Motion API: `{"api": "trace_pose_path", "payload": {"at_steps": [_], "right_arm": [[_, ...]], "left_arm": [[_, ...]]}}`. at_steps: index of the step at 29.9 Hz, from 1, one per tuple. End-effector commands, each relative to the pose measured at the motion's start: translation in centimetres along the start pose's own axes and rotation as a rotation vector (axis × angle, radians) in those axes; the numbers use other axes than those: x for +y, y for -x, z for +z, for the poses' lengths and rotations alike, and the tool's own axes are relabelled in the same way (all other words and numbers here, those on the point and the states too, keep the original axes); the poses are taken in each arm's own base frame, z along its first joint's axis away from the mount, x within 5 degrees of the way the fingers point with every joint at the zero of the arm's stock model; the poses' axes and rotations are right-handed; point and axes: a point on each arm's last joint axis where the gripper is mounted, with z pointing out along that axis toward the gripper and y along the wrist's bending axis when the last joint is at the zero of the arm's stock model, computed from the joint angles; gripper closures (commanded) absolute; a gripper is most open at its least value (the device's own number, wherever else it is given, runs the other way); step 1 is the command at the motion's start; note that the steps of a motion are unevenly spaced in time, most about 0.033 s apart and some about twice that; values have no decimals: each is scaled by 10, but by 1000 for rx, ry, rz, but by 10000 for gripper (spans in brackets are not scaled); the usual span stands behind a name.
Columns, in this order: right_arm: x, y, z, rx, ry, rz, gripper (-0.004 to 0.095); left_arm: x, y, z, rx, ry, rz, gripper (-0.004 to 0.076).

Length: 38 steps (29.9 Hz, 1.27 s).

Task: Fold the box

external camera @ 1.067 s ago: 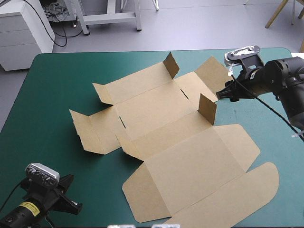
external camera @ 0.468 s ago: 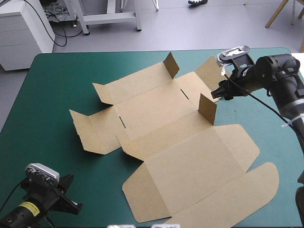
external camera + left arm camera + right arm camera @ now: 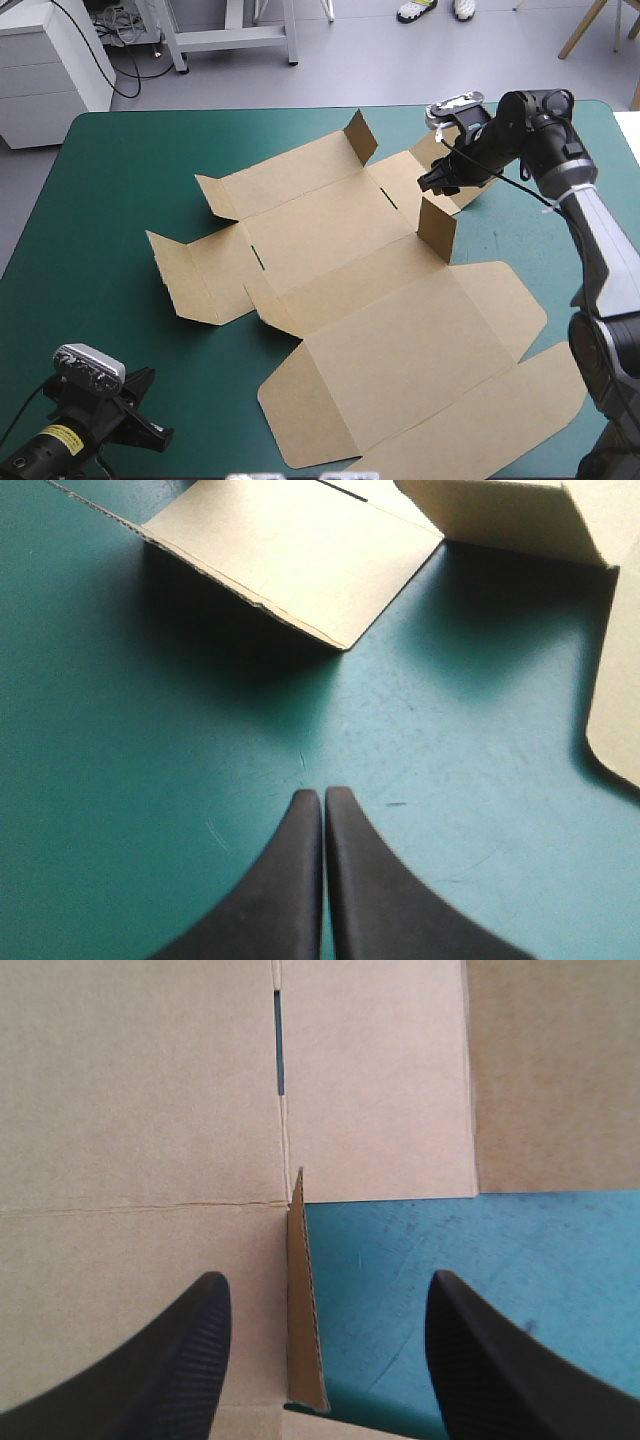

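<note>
Flat cut brown-board box [image 3: 350,270] spread mid-table on teal-green cover [image 3: 100,180], small flaps raised. Right gripper [image 3: 320,1285] over its far right part, black fingers wide apart, one upright flap [image 3: 303,1300] between them. Left gripper [image 3: 323,795] at near left corner, fingers pressed together, over bare cover.

A teal-green cover [image 3: 120,200] across the table [image 3: 45,235]

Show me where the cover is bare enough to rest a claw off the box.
Bare cover lies between the box and the table's left edge, also ahead of the left claw. Crowded: the middle, and around the right claw.
</note>
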Motion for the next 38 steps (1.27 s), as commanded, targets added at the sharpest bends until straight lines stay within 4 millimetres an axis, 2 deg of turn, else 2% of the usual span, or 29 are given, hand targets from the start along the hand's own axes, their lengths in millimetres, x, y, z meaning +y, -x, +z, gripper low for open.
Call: {"api": "trace_pose_path", "payload": {"at_steps": [1,11,17,22,27,34,36,38], "right_arm": [[1,8,-2,-48,23,-15,368],[-6,3,60,107,70,9,368],[-8,0,76,144,73,27,369],[-9,-1,79,157,67,64,391],[-8,-1,79,160,63,135,529],[11,2,82,180,27,42,885],[17,3,83,190,-2,-15,926],[23,4,84,195,-16,-53,926]], "left_arm": [[0,13,-5,-80,-5,-10,734],[0,13,-5,-80,-5,-10,734],[0,13,-5,-80,-3,-8,734],[0,13,-5,-80,-2,-7,734],[0,13,-5,-80,-2,-7,734],[1,13,-5,-79,4,-1,734],[1,13,-5,-79,6,0,734],[1,13,-5,-78,9,3,734]]}}
